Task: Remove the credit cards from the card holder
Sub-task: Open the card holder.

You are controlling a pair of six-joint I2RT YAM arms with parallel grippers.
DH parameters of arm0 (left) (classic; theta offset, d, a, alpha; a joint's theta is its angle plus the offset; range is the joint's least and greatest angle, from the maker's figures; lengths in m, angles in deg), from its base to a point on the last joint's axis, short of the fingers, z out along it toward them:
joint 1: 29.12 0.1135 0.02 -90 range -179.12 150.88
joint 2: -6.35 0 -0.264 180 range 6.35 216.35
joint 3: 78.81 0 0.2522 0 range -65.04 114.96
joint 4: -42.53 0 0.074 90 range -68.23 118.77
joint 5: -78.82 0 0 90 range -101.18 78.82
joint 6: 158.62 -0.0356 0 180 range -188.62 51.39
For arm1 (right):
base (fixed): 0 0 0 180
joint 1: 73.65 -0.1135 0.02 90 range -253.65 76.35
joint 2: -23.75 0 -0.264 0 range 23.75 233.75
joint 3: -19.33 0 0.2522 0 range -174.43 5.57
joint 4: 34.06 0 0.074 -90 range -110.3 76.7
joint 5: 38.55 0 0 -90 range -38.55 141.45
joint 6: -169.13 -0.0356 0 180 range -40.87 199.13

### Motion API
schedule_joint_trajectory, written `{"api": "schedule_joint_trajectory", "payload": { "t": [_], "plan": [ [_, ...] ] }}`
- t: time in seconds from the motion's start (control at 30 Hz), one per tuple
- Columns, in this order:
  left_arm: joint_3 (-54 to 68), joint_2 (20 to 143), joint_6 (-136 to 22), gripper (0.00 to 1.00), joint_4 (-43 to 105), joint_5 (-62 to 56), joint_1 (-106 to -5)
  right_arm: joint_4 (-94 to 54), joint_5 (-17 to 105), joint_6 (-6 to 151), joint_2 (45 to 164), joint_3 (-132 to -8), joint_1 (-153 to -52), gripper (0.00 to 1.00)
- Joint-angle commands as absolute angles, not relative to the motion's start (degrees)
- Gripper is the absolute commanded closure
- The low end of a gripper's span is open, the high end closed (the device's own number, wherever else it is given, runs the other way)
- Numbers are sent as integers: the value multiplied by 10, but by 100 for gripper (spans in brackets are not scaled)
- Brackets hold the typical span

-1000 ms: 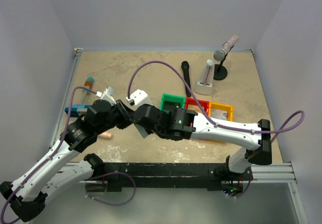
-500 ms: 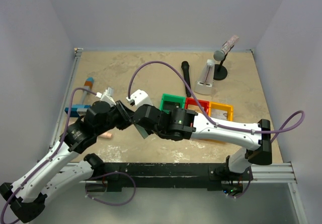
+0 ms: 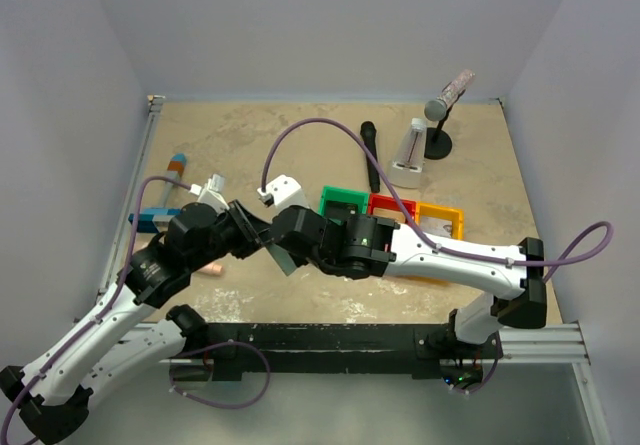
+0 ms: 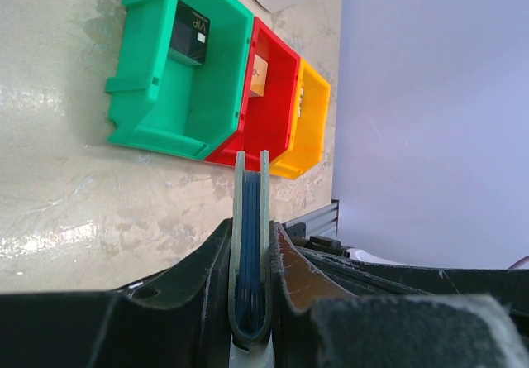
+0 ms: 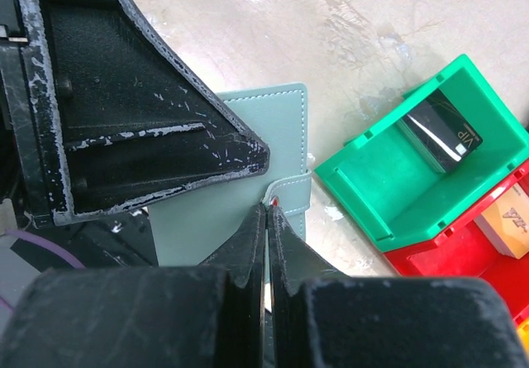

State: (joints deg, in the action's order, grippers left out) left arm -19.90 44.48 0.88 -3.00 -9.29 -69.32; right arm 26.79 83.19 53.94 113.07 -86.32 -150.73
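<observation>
Starting left of the green bin (image 4: 153,95), the left gripper (image 4: 250,240) pinches the card holder (image 4: 250,203) edge-on, its fingers (image 4: 291,260) clamped against both outer faces of the folded holder, over the desk (image 4: 58,186). Only the left wrist view shows the dark blue lining between the two grey-green covers. The right wrist view shows one flat cover with a stitched edge and a small tab.

Between holder and green bin, the right gripper (image 5: 267,209) has its fingers (image 5: 246,248) pressed almost together, nipping that tab; whether a card lies between them cannot be told.

Inside the green bin leans a dark box (image 5: 436,136) printed "VIP". The red bin (image 4: 273,124), touching the green bin's right side, holds a small tan-orange box (image 5: 506,217) whose lettering is too blurred to read. The yellow bin (image 4: 307,124) follows, farther right of the green one.
</observation>
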Motion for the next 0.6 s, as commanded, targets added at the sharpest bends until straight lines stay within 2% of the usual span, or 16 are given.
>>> {"api": "schedule_joint_trajectory", "payload": {
  "t": [0.0, 0.37, 0.5, 0.53, 0.57],
  "plan": [
    [-194, 426, 19, 100, 8, -66, -696, 320, 870, 533, 1104, -849, -1485, 100],
    [-200, 424, 15, 100, 2, -73, -696, 317, 863, 527, 1087, -839, -1478, 100],
    [-204, 420, 7, 100, 7, -81, -696, 272, 836, 534, 1056, -813, -1478, 100],
    [-206, 420, -2, 100, 13, -82, -696, 262, 830, 535, 1045, -801, -1477, 95],
    [-207, 418, -15, 100, 21, -79, -696, 253, 827, 535, 1033, -793, -1478, 84]
  ]
}}
